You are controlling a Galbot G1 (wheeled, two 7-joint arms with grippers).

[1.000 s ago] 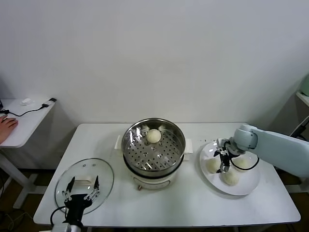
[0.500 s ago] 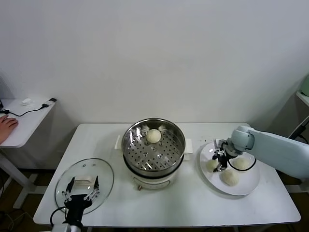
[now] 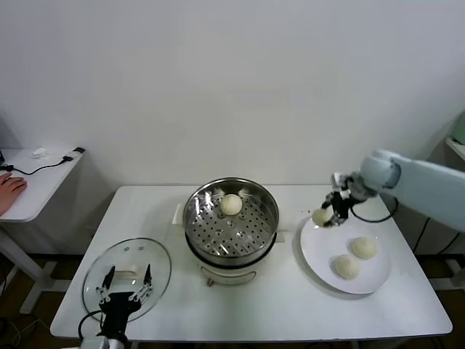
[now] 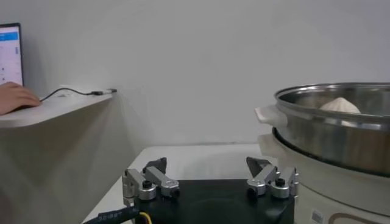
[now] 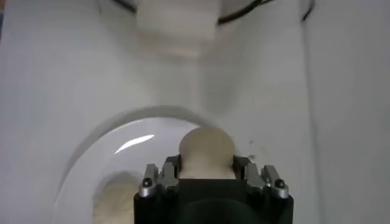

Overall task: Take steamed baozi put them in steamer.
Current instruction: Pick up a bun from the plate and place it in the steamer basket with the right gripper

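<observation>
My right gripper [image 3: 328, 212] is shut on a cream-white baozi [image 3: 321, 216] and holds it in the air above the far left edge of the white plate [image 3: 320, 254]. The right wrist view shows that baozi [image 5: 206, 151] clamped between the jaws. Two more baozi [image 3: 362, 247] [image 3: 346, 267] lie on the plate. One baozi [image 3: 231, 204] sits at the back of the shiny steel steamer [image 3: 218, 236] on its white pot base; it also shows in the left wrist view [image 4: 340, 105]. My left gripper [image 3: 123, 285] is open and idle over the glass lid.
The round glass lid [image 3: 94, 280] lies at the table's front left. A side table [image 3: 36, 182] with a cable and a person's hand [image 3: 11, 190] stands at the far left. A black cable hangs from my right arm behind the plate.
My right gripper closed on the left baozi on the plate and lifted it up and toward the back. The left arm has not moved.
</observation>
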